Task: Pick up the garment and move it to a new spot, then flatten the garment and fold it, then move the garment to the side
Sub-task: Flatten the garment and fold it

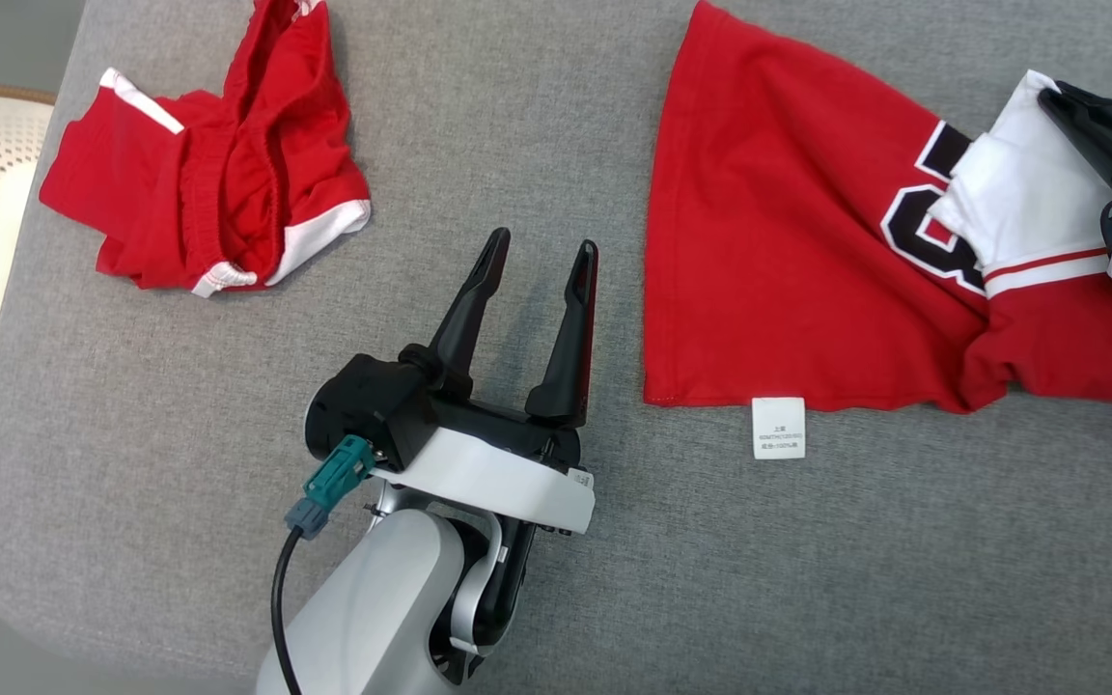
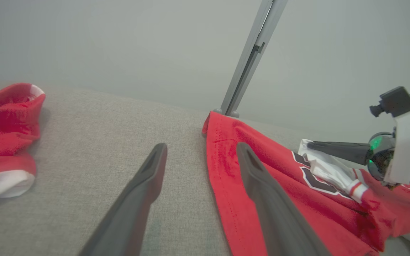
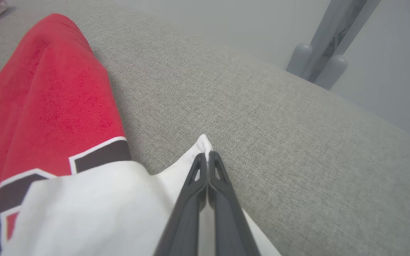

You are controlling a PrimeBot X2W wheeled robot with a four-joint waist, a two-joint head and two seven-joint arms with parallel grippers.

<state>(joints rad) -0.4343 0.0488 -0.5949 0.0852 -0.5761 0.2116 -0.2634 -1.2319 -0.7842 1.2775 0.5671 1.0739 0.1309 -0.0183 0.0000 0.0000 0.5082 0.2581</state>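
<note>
The right end effector (image 1: 1048, 95) has its two dark fingers pressed together on the corner of the jersey's (image 1: 788, 241) white sleeve (image 1: 1019, 183). In the right wrist view (image 3: 206, 154) a small point of white cloth pokes out just past the fingertips, and the sleeve (image 3: 94, 202) spreads back to the left of the fingers, lying over the red body (image 3: 55, 96) with its black-and-white number. The cloth right of the fingers is bare grey worktop (image 3: 297, 142).

The left end effector (image 1: 544, 243) hangs with its fingers spread wide and nothing between them. The jersey lies just to its right: in the left wrist view (image 2: 201, 146) the red hem (image 2: 224, 177) runs close along the inner side of the right-hand finger, while the left-hand finger is over bare worktop (image 2: 101, 135). A white care label (image 1: 777, 427) sticks out from the hem, to the right of this end effector's body. From the same view the right end effector (image 2: 310, 144) shows beyond the jersey, its tip at the white sleeve.

A crumpled pair of red shorts (image 1: 218, 164) with white trim lies well apart from both, ahead and to the left of the left end effector.
</note>
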